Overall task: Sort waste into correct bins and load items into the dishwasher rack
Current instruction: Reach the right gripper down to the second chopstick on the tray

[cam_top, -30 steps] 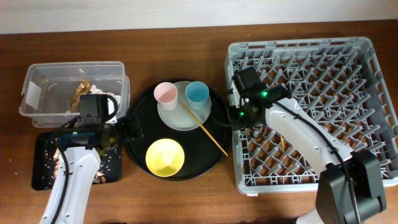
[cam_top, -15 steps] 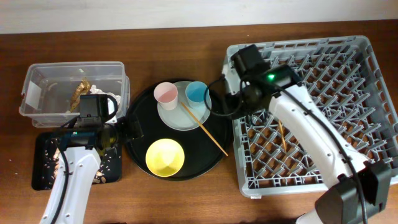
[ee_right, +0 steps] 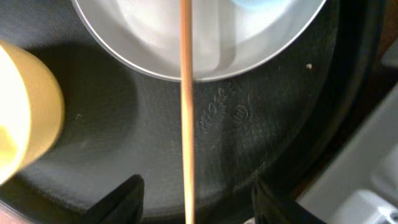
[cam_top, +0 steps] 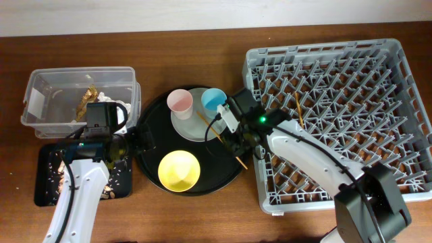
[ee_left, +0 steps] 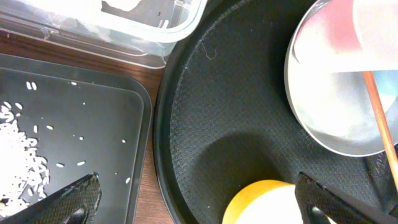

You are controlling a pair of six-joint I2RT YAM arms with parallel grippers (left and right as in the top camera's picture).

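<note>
One wooden chopstick lies slanted on the round black tray, from the pale grey plate to the tray's right rim. My right gripper is open just above it. In the right wrist view the chopstick runs between the two fingers, which do not touch it. A second chopstick lies in the grey dishwasher rack. The pink cup and light-blue cup stand on the plate. The yellow bowl sits in front. My left gripper is open and empty at the tray's left rim.
The clear tub at the back left holds the brown-gold wrapper and white tissue. The shallow black tray in front of it holds scattered food scraps. The round black tray sits between the bins and the rack.
My right arm has swung left from the rack to the round tray's right side and come down over the chopstick there. The left arm has not moved.
</note>
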